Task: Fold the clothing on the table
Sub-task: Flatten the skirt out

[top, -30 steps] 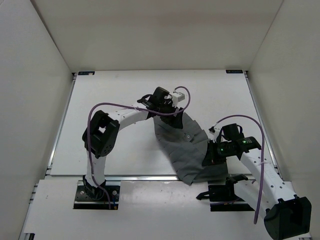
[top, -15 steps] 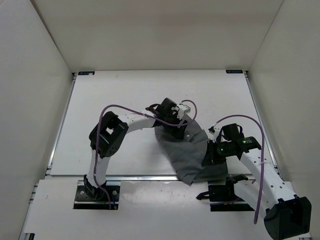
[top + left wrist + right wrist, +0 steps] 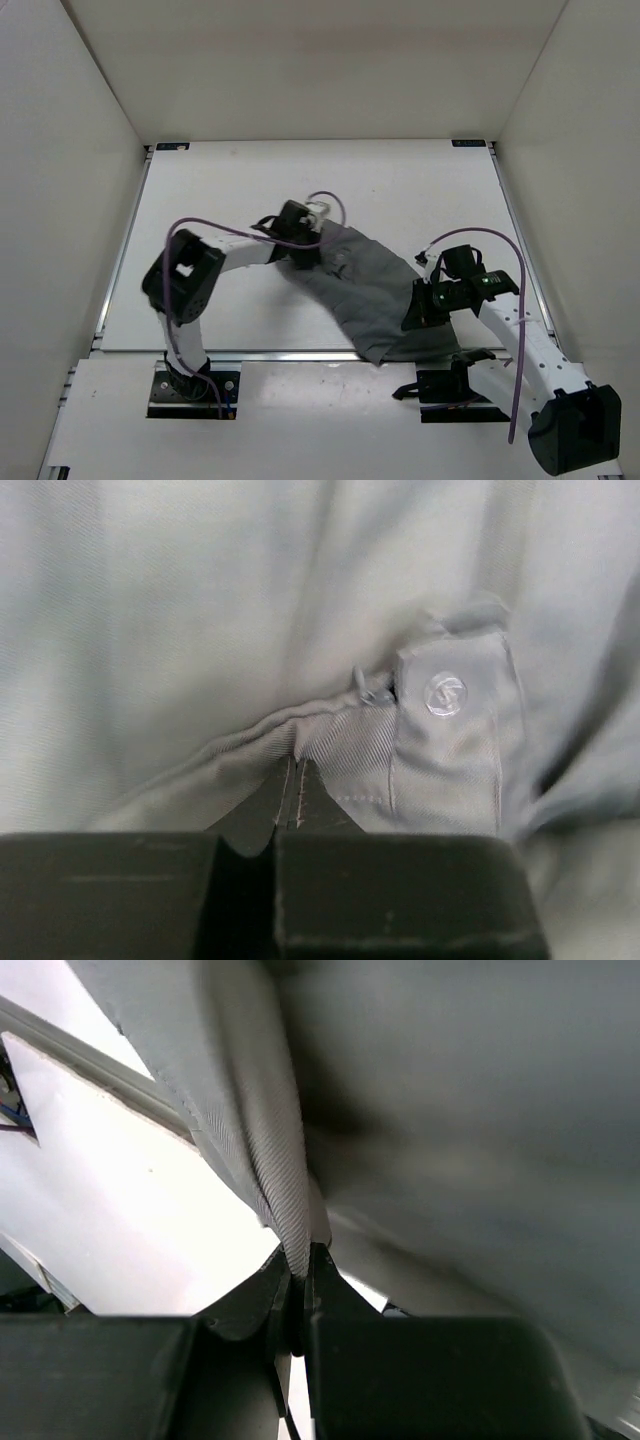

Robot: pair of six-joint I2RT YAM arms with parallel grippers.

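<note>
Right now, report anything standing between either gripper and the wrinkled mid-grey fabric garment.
Nothing visible does. The left gripper is shut on a fold of the mid-grey fabric garment beside a clear round button; the right gripper pinches its edge.

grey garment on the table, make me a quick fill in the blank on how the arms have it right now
The left gripper has its jaws ____ on a fold of the wrinkled mid-grey fabric garment.
In the left wrist view, a clear round button sits to the ____ of those jaws.
The right gripper pinches the garment's edge, so ____ arms hold it.
Missing words: shut; right; both.
</note>
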